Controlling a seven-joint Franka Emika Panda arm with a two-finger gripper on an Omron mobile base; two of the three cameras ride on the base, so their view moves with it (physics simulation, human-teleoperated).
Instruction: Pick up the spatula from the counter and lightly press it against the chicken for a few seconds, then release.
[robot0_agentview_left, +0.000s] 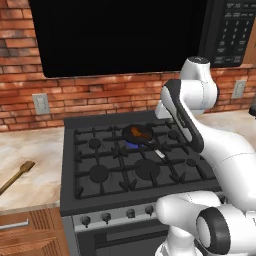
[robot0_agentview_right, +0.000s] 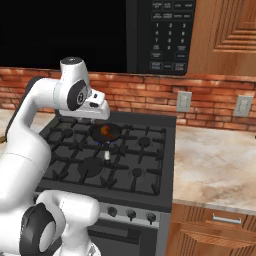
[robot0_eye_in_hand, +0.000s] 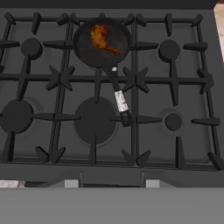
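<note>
Reaching the spatula (robot0_agentview_left: 17, 176) means swinging to your left, where it lies slantwise on the counter (robot0_agentview_left: 40, 145), blade end nearest the stove (robot0_agentview_left: 87, 122), while your gripper (robot0_agentview_right: 99, 116), whose spread you cannot tell, hangs near the chicken (robot0_eye_in_hand: 104, 39).

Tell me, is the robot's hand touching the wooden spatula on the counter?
Apart. Left base view: the spatula lies on the counter beside the stove. Right base view: the hand hangs over the stove.
</note>
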